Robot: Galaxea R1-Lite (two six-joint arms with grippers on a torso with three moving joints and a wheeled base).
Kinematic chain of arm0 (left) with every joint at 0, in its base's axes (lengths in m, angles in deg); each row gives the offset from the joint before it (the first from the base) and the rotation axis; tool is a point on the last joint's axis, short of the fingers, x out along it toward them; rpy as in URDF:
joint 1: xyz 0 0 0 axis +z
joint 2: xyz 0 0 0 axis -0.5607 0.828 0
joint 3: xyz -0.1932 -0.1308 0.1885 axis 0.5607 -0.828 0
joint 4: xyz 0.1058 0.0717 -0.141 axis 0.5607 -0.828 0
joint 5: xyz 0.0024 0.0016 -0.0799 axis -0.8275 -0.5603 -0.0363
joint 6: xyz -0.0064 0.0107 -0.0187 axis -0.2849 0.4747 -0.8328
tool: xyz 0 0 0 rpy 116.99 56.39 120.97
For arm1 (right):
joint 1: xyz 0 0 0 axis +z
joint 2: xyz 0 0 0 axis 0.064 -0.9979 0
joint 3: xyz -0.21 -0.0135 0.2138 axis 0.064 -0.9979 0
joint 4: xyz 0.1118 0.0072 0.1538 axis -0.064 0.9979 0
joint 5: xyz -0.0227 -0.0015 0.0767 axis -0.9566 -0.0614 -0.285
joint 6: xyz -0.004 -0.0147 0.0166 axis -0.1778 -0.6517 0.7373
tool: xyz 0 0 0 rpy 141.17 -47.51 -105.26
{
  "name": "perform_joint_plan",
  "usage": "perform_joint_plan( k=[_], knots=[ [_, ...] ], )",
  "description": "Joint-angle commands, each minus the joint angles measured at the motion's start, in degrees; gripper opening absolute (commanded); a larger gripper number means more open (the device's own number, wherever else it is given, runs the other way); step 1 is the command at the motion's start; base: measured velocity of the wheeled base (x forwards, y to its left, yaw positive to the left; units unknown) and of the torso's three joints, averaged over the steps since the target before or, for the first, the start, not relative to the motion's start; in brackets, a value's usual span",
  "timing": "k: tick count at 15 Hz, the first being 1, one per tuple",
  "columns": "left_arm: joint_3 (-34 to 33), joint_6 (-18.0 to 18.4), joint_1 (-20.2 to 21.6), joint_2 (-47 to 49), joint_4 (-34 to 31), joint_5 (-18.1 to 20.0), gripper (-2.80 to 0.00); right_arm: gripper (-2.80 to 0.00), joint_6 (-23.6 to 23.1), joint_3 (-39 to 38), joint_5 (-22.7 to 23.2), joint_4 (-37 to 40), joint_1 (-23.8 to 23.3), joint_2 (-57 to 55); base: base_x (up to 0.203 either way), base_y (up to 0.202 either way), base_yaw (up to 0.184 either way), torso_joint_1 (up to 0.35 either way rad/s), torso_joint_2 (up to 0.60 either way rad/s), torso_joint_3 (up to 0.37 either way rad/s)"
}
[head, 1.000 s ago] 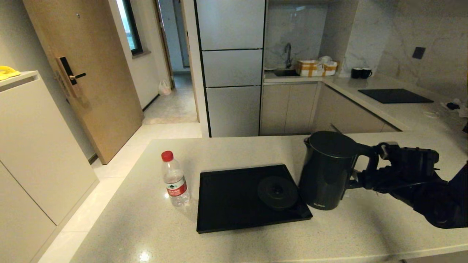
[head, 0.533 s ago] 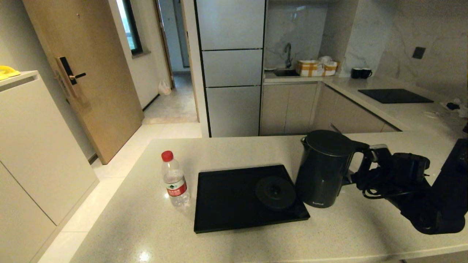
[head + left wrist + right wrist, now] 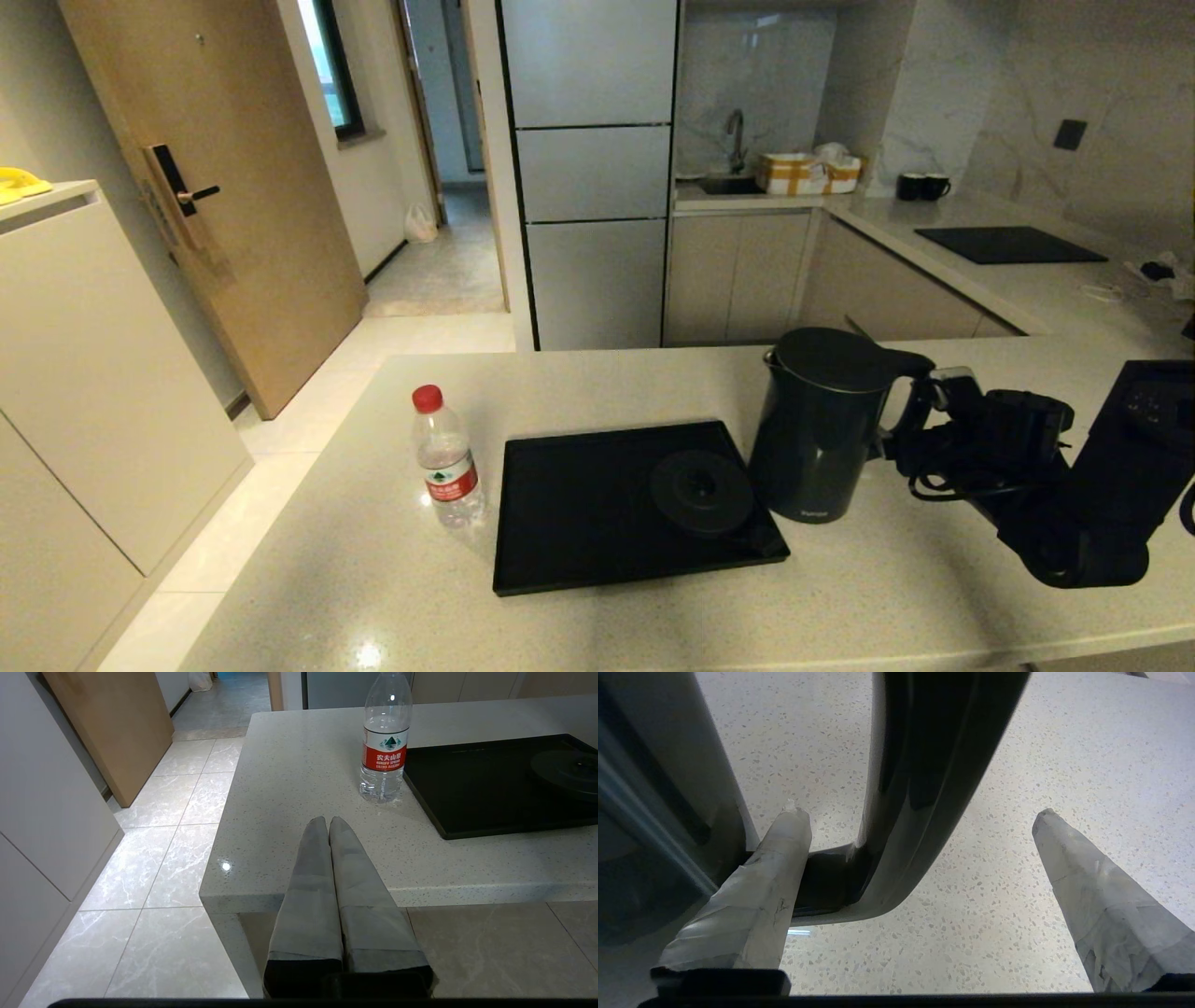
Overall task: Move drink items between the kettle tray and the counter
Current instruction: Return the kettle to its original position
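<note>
The dark kettle (image 3: 820,425) stands upright on the beige counter (image 3: 653,625), just right of the black tray (image 3: 569,532); its foot is close against the tray's right rim. The tray holds only the round base disc (image 3: 700,478). My right gripper (image 3: 920,411) is open at the kettle's loop handle (image 3: 924,788), one finger inside the loop and one outside. The water bottle (image 3: 446,459) with red cap stands on the counter left of the tray. My left gripper (image 3: 328,820) is shut and empty, parked low at the counter's front-left edge, short of the bottle (image 3: 385,742).
The counter's left edge (image 3: 224,858) drops to the tiled floor. Behind, on the far worktop, lie a black cooktop (image 3: 1008,245) and two black mugs (image 3: 922,187). Bare counter lies in front of the tray and to the kettle's right.
My right arm and the kettle have shifted left toward the tray. The tray has slid slightly left too. The bottle has not moved.
</note>
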Motion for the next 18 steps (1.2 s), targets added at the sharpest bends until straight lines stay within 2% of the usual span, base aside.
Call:
perform_joint_plan(
  k=[1,9,10,18],
  knots=[
    [0.0,0.0,0.0,-0.1,0.0,0.0,-2.80,0.00,0.0,0.4,-0.1,-0.4,-0.1,-0.8,0.000,0.000,0.000,0.000,0.00,0.000],
    [0.0,0.0,0.0,-0.1,0.0,0.0,-2.80,0.00,0.1,0.8,-0.1,-0.1,-0.2,-1.2,0.000,0.000,0.000,0.000,0.00,0.000],
    [0.0,0.0,0.0,0.0,0.0,0.0,-2.80,-2.80,0.2,0.7,-0.4,-0.3,-0.2,-1.2,0.000,0.000,0.000,0.000,0.00,0.000],
    [0.0,0.0,0.0,0.0,0.0,0.0,-2.80,-2.80,3.1,-1.8,-0.2,-0.4,-0.2,1.0,0.000,0.000,0.000,0.000,0.00,0.000]
  ],
)
